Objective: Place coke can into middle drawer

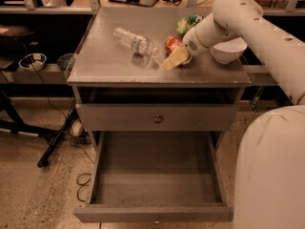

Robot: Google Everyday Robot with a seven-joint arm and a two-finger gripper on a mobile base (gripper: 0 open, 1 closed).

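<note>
The coke can (171, 43) is a small red can on the cabinet top, right of centre. My gripper (177, 56) is down at the cabinet top right against the can's near right side, with the cream arm reaching in from the right. The middle drawer (152, 178) is pulled fully open below, wide, grey and empty, with its knob at the front edge. The drawer above it (158, 119) is closed.
A clear plastic water bottle (136, 41) lies on its side left of the can. A green bag (188, 23) lies behind the can and a white bowl (228, 49) stands to its right. Cables and a stand foot lie on the floor at left.
</note>
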